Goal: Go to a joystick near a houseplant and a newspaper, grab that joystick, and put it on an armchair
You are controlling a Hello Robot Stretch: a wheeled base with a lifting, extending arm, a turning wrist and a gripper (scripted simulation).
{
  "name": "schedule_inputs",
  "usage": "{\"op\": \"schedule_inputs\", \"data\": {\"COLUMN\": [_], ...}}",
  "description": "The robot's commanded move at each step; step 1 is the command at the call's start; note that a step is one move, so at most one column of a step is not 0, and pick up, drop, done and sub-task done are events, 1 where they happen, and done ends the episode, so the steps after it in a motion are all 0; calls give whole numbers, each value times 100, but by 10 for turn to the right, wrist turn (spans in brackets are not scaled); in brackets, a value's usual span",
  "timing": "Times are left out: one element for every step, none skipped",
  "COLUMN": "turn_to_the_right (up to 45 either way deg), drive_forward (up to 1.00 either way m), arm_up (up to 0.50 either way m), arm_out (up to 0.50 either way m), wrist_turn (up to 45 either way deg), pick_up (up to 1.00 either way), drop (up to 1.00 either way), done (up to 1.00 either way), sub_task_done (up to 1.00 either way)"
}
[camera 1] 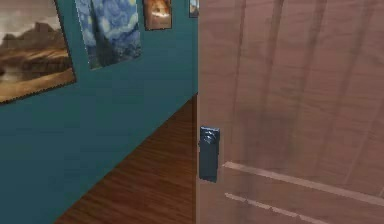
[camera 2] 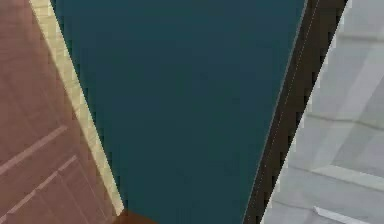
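In the forward view a reddish-brown wooden door (camera 1: 300, 90) stands close in front and takes up the right half, with a dark blue-grey handle plate (camera 1: 208, 152) on its left edge. The same brown door (camera 2: 35, 130) with a pale cream edge (camera 2: 80, 120) lies along the arm side view's left.
A teal wall (camera 1: 100, 130) runs along the forward view's left with framed paintings: a landscape (camera 1: 30, 50), a swirling blue one (camera 1: 108, 28) and a small orange one (camera 1: 157, 12). Wood floor (camera 1: 140, 185) shows beside the door. A teal wall (camera 2: 190, 100), dark frame (camera 2: 295, 110) and pale grey panel (camera 2: 345, 140) stand close by.
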Motion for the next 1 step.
{"op": "schedule_inputs", "data": {"turn_to_the_right": [-210], "drive_forward": [0], "arm_up": [0], "arm_out": [0], "wrist_turn": [0], "pick_up": [0], "drop": [0], "done": [0], "sub_task_done": [0]}}
